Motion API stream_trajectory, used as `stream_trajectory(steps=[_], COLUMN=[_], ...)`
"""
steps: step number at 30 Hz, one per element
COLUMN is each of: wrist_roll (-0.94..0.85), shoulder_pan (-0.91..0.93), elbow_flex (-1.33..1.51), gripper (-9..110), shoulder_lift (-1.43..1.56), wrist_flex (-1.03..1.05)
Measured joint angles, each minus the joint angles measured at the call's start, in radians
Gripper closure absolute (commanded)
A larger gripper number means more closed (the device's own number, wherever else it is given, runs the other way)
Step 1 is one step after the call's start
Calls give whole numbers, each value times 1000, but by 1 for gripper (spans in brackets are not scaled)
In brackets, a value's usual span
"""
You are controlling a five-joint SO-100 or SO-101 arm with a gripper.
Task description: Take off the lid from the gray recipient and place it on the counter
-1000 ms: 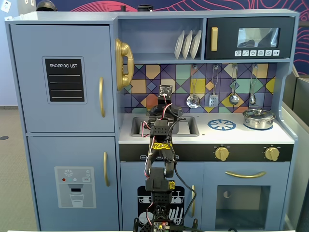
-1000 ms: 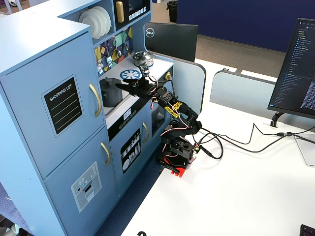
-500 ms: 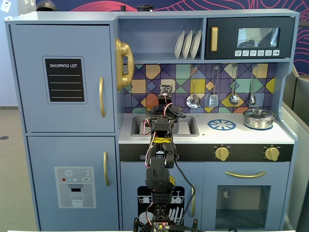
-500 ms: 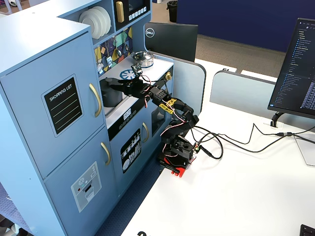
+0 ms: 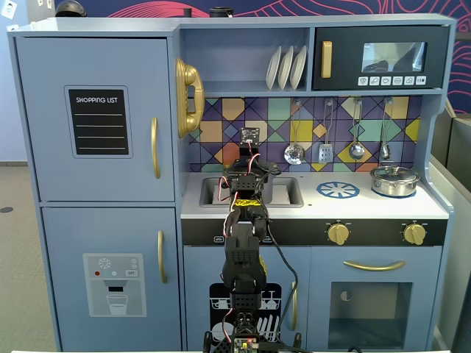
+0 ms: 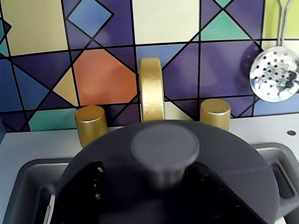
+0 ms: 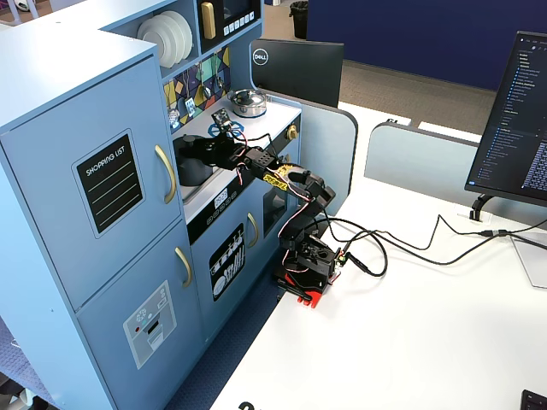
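Fixed views show the blue toy kitchen (image 5: 96,191), its white counter (image 5: 390,207) carrying a printed blue burner mark (image 5: 338,190) and a shiny silver pot (image 5: 394,180) at the right, while the black arm (image 5: 243,257) reaches over the recessed sink (image 5: 291,193). Wrist view shows the dark-gray lid (image 6: 233,168) with its round knob (image 6: 165,145) filling the lower frame, in front of the gold faucet (image 6: 151,88), two gold taps (image 6: 90,123) and a hanging skimmer (image 6: 274,74). Whether the gripper (image 7: 190,149) is spread or clamped on the lid cannot be told, and the gray recipient shows in the sink under the gripper.
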Motion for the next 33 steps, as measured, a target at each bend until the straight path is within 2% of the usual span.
stream_trajectory(steps=[5, 22, 33], wrist_roll=[-9, -23, 3], shoulder_pan=[0, -14, 275], elbow_flex=[-26, -117, -150], gripper=[101, 102, 102], shoulder_lift=[-37, -20, 37], wrist_flex=[-18, -32, 26])
